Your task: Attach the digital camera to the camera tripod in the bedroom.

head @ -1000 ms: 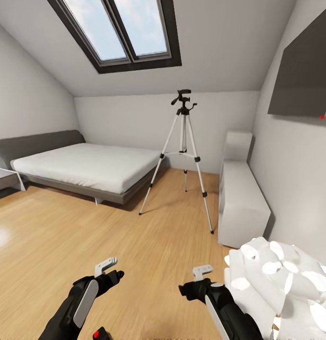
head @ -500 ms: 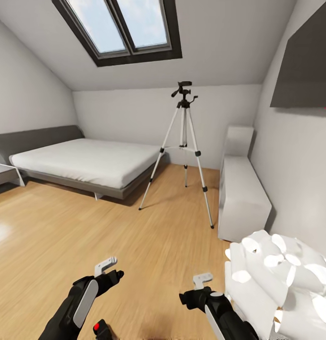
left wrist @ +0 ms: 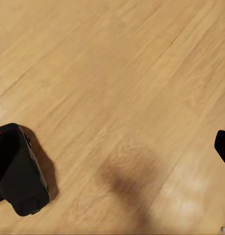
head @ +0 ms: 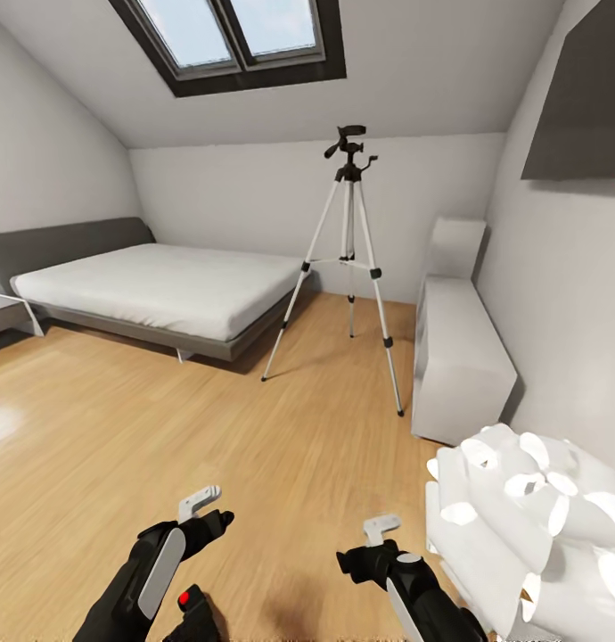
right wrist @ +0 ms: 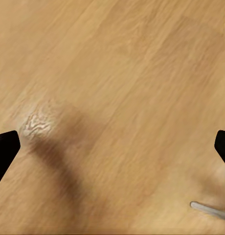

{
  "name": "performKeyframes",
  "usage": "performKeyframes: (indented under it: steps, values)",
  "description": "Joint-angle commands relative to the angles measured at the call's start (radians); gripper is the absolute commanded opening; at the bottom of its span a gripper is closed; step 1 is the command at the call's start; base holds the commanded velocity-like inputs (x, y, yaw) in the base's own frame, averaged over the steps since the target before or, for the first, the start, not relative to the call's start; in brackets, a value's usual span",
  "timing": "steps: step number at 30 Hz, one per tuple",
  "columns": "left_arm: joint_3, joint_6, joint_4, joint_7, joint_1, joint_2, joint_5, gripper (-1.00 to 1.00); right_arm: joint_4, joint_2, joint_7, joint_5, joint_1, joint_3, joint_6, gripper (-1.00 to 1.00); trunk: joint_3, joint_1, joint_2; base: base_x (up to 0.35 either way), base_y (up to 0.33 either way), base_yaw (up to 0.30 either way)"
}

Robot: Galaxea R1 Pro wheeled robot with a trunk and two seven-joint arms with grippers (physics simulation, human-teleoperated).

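Both my claws, left claw and right claw, hang open; the digital camera, bottom left, looks rigid and light—I'd pinch its flat sides.

One camera tripod, one digital camera, one bed, one skylight, two grippers: left, right.

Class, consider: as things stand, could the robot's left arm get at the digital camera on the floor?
Probably yes. The digital camera lies on bare wood floor right beside the left arm, just behind the left gripper, with nothing between them; the arm would need to draw back or turn down.
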Motion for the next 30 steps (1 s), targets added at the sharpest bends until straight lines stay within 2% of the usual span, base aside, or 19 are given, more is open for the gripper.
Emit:
performKeyframes:
  steps: [1, 30]
  values:
    - [0.002, 0.005, -0.002, 0.007, 0.0, -0.001, 0.011, 1.0, -0.001, 0.0, 0.003, -0.001, 0.0, 0.0, 0.004, 1.0, -0.005, 0.0, -0.001, 0.0, 0.0, 0.0]
    - [0.001, 0.004, -0.002, 0.007, 0.0, -0.001, 0.01, 1.0, -0.001, 0.003, -0.005, 0.01, 0.0, 0.001, -0.01, 1.0, -0.117, 0.013, -0.007, 0.0, 0.0, 0.0]
